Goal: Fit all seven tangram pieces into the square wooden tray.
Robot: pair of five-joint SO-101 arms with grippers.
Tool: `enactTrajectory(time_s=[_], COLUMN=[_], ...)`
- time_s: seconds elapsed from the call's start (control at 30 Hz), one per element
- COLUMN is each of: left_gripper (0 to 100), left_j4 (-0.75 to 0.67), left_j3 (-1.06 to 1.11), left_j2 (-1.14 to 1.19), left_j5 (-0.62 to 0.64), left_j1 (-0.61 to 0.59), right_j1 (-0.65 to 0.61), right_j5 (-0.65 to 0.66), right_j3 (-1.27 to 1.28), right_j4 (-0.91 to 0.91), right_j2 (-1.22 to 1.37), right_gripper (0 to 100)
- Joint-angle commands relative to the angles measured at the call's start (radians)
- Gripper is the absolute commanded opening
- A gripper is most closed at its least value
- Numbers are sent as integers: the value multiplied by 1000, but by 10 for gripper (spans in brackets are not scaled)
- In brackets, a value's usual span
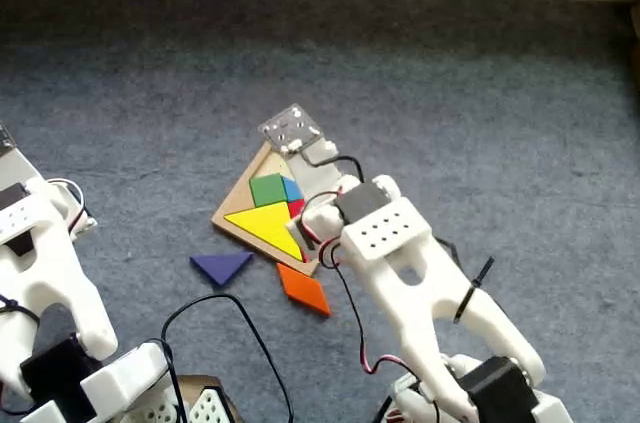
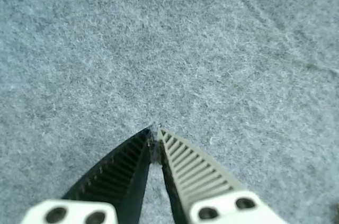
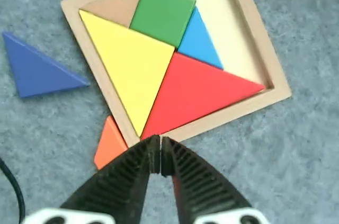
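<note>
At the far left of the high view the left arm [image 1: 45,283] is parked clear of the puzzle. Its wrist view shows the left hand [image 2: 155,140] pressed shut on nothing over the bare grey bench [image 1: 450,73], which we read as keeping it out of the working arm's way. Moving right, a dark blue triangle [image 1: 222,266] [image 3: 37,73] lies flat on the bench just beside the square wooden tray [image 1: 234,226] [image 3: 262,44], apart from its rim, so it is not yet placed. The tray sits near the middle of the high view, turned corner-up. Inside it the yellow triangle [image 3: 127,70] and the red triangle [image 3: 201,89] meet edge to edge, with the green square [image 3: 162,12] and a small light blue triangle [image 3: 198,41] packed against them. A tan triangle [image 3: 114,7], which we take for a fifth piece, fills one corner. Packed this tightly, they leave one pale strip of tray floor open at the upper right of the right wrist view, presumably for the two loose pieces. The orange parallelogram [image 1: 304,290] [image 3: 110,144] lies outside, close against the tray's lower rim. Just right of it the right hand [image 3: 160,152] hangs with its fingers closed together and empty, its tips over the tray's near corner. We judge the task a little over halfway done.
</note>
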Motion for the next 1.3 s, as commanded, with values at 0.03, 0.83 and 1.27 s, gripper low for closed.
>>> enactTrajectory(time_s=[0.03,0.83,1.27], left_gripper=[11,11,11], left_j4=[-12,-12,-12], left_j3=[-5,-5,-5], left_j2=[-33,-33,-33], left_j5=[-9,-9,-9], left_j1=[18,19,21], right_j1=[-110,-263,-259], right_j5=[-17,68,152], right_j3=[108,303,251], right_j4=[22,-186,-64], right_j2=[-68,130,25], right_gripper=[195,188,7])
